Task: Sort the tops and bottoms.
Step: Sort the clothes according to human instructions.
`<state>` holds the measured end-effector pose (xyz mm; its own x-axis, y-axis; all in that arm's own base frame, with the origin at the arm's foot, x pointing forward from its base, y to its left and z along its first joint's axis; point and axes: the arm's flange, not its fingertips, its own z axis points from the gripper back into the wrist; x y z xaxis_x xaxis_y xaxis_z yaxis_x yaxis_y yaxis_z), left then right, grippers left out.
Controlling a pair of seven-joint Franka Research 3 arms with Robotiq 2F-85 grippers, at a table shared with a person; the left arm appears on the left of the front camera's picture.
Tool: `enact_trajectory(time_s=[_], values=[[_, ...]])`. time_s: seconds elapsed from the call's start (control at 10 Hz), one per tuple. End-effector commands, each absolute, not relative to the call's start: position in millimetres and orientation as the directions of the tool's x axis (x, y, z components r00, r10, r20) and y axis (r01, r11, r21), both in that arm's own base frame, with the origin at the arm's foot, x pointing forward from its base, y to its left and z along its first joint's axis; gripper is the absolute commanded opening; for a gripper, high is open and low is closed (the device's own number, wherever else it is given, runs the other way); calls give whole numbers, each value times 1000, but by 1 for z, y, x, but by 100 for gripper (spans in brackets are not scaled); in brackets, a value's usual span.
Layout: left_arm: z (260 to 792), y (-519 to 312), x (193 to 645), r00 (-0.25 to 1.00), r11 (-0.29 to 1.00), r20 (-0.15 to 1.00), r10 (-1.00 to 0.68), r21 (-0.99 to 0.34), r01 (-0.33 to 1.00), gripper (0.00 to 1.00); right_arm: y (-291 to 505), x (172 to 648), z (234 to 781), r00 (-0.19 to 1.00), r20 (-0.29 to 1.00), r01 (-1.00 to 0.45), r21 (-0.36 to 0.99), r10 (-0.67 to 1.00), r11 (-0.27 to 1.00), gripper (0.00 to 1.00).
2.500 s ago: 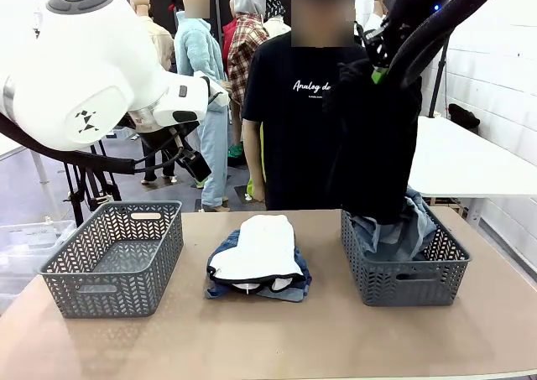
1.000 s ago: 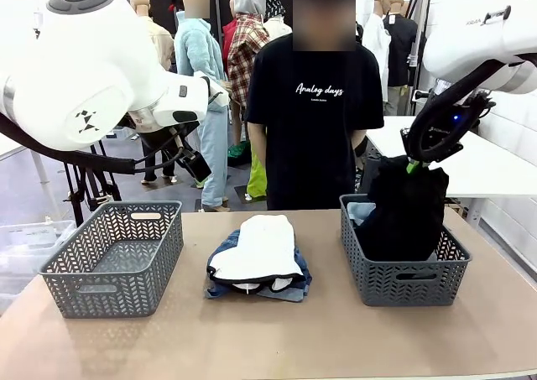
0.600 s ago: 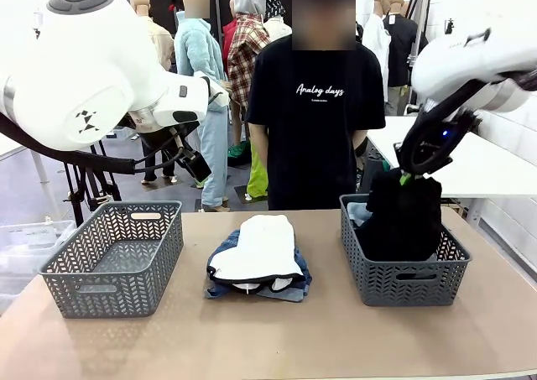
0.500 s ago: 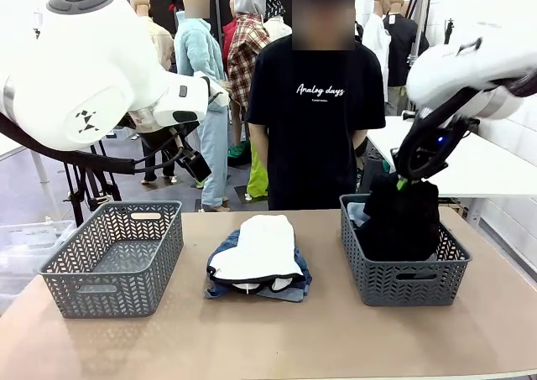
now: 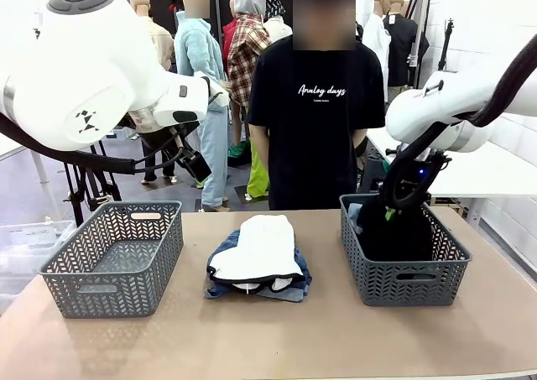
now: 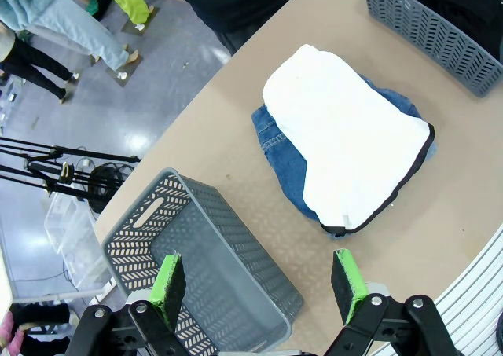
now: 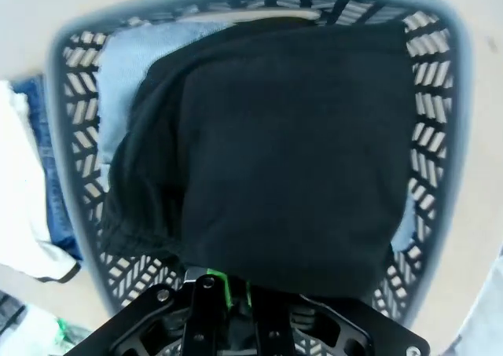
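Centrally on the tan surface [image 5: 268,338], the white top [image 5: 260,246] lay folded over the denim shorts [image 6: 283,152], between the left basket [image 5: 159,262] and the right basket [image 5: 403,283]. The right hand [image 7: 228,289] was pinched shut on the black top [image 7: 291,152], which was bunched in the right basket over pale blue cloth [image 7: 126,65]. The left hand [image 6: 258,276] hung wide open above the left basket. A person [image 5: 315,120] stood at the far side, with grey floor [image 6: 173,49] beyond.

A tan worktop [image 5: 268,338] is carrying two grey lattice baskets with slotted handles: one basket [image 5: 109,289] is sitting at its left end and the other basket [image 5: 413,286] at its right end, well apart. A person [image 5: 315,120] in a black printed T-shirt is standing at the far edge, between them. Behind the right basket a white table [image 5: 478,169] is standing, and black stand legs [image 5: 88,191] are resting on the grey floor at left.
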<state>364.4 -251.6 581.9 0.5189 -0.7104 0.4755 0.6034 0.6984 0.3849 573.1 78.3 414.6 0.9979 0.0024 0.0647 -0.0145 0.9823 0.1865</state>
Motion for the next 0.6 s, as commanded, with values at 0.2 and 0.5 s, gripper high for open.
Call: enact_trajectory(time_s=[0.2,0.5], values=[[584,-250,364,521,694,466,-715,389,606,97,86,582,406,999,-16,-36,136,38,990,19],[584,-250,364,521,694,466,-715,389,606,97,95,565,443,997,45,-60,99,55,993,77]])
